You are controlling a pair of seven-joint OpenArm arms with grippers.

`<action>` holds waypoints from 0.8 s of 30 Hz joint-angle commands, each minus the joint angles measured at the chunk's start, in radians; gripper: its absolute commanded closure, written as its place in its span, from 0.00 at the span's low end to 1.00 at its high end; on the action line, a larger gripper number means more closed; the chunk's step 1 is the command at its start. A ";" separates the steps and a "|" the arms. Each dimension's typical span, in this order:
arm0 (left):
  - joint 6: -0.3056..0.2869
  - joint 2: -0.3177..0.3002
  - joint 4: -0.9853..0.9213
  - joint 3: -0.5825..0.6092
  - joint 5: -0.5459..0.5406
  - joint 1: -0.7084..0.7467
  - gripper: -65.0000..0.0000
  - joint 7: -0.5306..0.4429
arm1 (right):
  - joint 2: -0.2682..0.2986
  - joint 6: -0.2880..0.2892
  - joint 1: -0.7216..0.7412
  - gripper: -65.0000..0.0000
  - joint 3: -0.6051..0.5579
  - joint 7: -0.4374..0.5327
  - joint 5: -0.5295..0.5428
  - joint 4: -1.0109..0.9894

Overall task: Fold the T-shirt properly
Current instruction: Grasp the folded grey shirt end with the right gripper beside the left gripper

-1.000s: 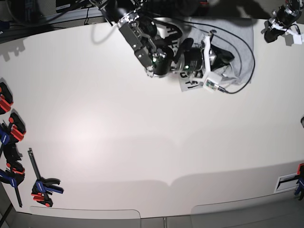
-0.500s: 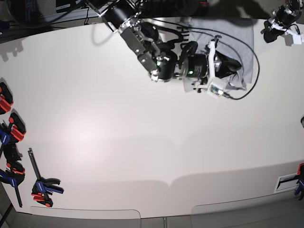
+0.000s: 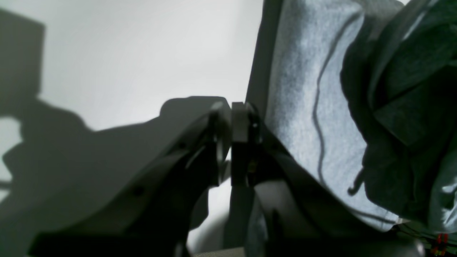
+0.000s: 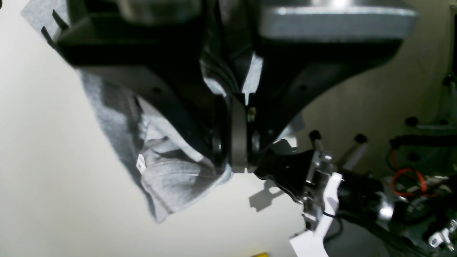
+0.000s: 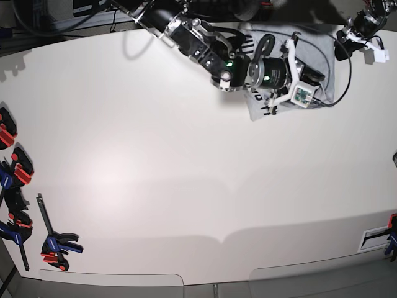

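The light grey T-shirt (image 5: 313, 46) lies bunched at the far right of the white table (image 5: 155, 161); a flap with black lettering (image 5: 260, 108) pokes out under the right arm. The right arm with its white camera mount reaches over it from the left; the left arm is by its right edge. In the right wrist view my right gripper (image 4: 238, 157) is shut with grey fabric (image 4: 171, 178) running through the jaws and hanging beside it. My left gripper (image 3: 232, 142) is shut at the shirt's edge, with the grey cloth (image 3: 303, 107) lifted to its right.
Several red, blue and black clamps (image 5: 18, 180) lie along the table's left edge, and one more (image 5: 59, 245) sits near the front left. A black cable (image 5: 344, 68) loops over the shirt. My left arm is at the far right corner.
The right arm has swung to the right and toward the far edge, carrying the lettered part of the shirt with it; the left arm has moved slightly left. Less of the grey cloth shows beyond them now.
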 commanded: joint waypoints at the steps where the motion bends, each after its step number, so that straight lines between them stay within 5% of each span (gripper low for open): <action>1: 0.004 -0.014 0.006 -0.002 0.023 0.006 0.95 0.021 | -0.018 0.002 0.015 1.00 0.000 0.035 0.019 0.015; 8: 0.004 -0.014 0.006 -0.002 0.023 0.006 0.95 0.021 | -0.018 0.002 0.028 1.00 -0.010 0.124 0.024 -0.049; 14: 0.004 -0.013 0.006 -0.002 0.023 0.007 0.95 0.021 | -0.018 0.002 0.071 1.00 -0.131 0.185 0.024 -0.122; 24: 0.004 -0.014 0.006 -0.002 0.023 0.006 0.95 0.021 | -0.018 0.002 0.105 0.97 -0.227 0.190 0.057 -0.122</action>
